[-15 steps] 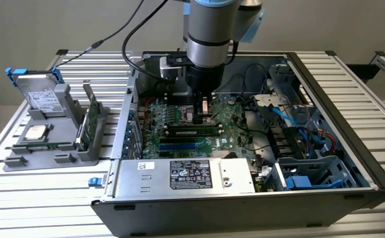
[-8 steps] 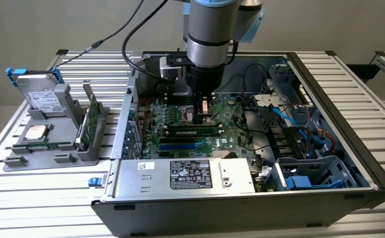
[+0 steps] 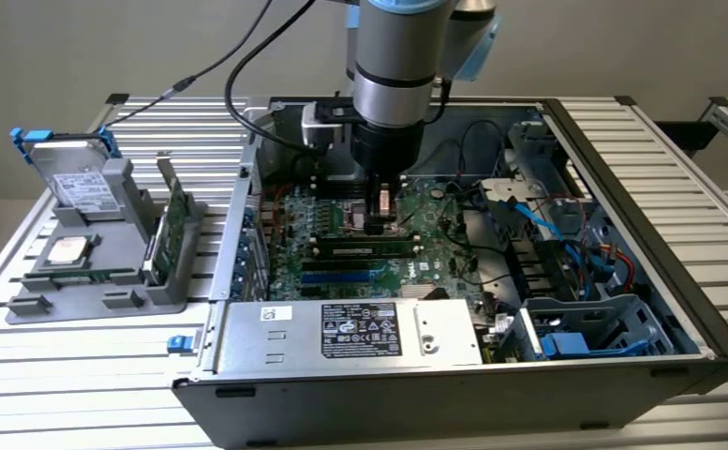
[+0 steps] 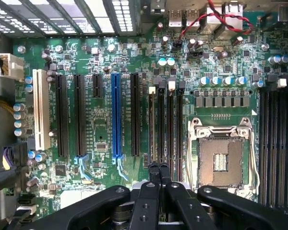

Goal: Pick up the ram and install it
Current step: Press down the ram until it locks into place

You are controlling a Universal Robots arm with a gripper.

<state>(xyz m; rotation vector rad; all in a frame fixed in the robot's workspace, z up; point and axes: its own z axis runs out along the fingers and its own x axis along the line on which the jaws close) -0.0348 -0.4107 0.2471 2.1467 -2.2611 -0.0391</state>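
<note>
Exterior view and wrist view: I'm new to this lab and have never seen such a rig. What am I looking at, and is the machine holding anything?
The exterior view is taken by a camera off the machine. It shows a robot arm reaching down into an open computer case on a slatted table. The wrist view comes from a camera on the arm, looking down past its gripper at the green motherboard. The gripper is shut, directly above the narrow black memory slots. I cannot see anything held in it. Outside the case, on the exterior view's left, a gray holder carries a hard drive and an upright green card.
</note>
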